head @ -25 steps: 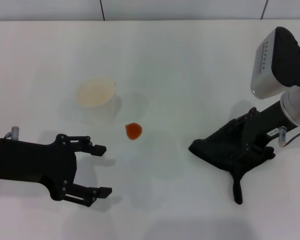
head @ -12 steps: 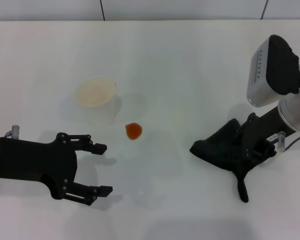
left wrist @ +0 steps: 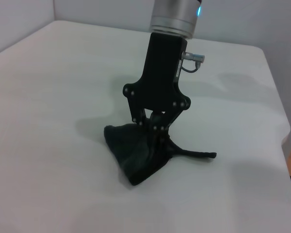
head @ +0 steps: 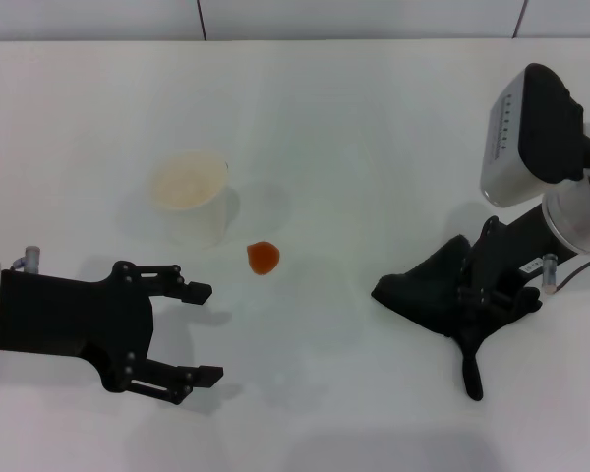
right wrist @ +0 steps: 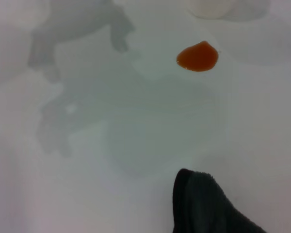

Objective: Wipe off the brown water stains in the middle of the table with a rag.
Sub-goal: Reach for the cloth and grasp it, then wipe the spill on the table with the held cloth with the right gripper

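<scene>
- The right end effector (head: 477, 295) is at the right of the head frame, clenched on a dark rag (head: 428, 292) that touches the counter (head: 374, 128).
- The left end effector (head: 199, 332), lower left, is released and holds nothing.
- The brown water stain lies near the centre, just beside a paper cup (head: 189, 195).

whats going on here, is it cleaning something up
The right gripper is shut on a dark rag at the right side of the table, the cloth touching the surface. The brown water stain sits unwiped near the middle, just beside a paper cup. The left gripper hovers open near the stain, holding nothing.
</scene>
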{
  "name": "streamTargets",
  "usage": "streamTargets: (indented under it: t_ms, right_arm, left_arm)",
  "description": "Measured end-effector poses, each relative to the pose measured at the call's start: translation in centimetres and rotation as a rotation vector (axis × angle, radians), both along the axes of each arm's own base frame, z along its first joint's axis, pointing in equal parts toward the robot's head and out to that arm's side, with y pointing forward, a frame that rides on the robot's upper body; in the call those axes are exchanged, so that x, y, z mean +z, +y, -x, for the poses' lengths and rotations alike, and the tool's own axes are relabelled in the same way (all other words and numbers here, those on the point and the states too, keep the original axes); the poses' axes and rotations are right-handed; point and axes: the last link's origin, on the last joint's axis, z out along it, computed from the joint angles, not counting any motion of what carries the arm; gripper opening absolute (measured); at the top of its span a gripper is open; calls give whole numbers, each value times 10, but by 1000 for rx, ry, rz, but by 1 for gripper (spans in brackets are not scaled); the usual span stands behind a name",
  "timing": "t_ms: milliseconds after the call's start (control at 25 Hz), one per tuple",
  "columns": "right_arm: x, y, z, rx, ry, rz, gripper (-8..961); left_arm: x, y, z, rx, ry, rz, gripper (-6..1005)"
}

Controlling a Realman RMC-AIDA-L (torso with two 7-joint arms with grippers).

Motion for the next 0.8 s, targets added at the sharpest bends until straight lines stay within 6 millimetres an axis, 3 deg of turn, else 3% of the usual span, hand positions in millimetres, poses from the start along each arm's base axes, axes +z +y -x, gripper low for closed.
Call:
streamTargets:
  t_ms: [400, 800]
  right_arm:
    - [-8, 9, 14, 54, 12, -32, 71]
    - [-38, 21, 42, 147, -9, -34, 70]
  left_arm:
    - [-6, -2, -3, -17, 4, 28, 892]
    - [-7, -2, -7, -27, -1, 33, 892]
